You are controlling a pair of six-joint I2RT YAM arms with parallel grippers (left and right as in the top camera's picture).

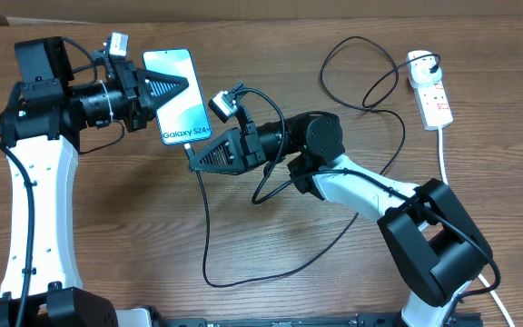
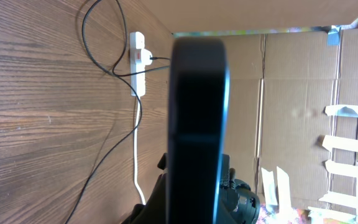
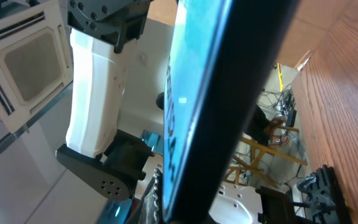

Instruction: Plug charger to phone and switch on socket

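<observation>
Within the left end effector [image 1: 185, 84] sits the phone [image 1: 178, 113], clamped.

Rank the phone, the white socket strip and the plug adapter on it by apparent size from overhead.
1. phone: largest, though held up by the left end effector, so perhaps nearer the camera.
2. socket strip: clearly smaller.
3. plug adapter: smallest, a little block at the strip's end.

phone [image 1: 178, 95] — teal screen lit, dark "Galaxy S24" text, face up, angled, left of centre. charger [image 1: 204, 227] — thin black cable looping over the tabletop, tip end hidden by the phone's lower edge, white adapter seated in socket [image 1: 434, 95]. This is a white strip at far right with red switch marks.
</observation>
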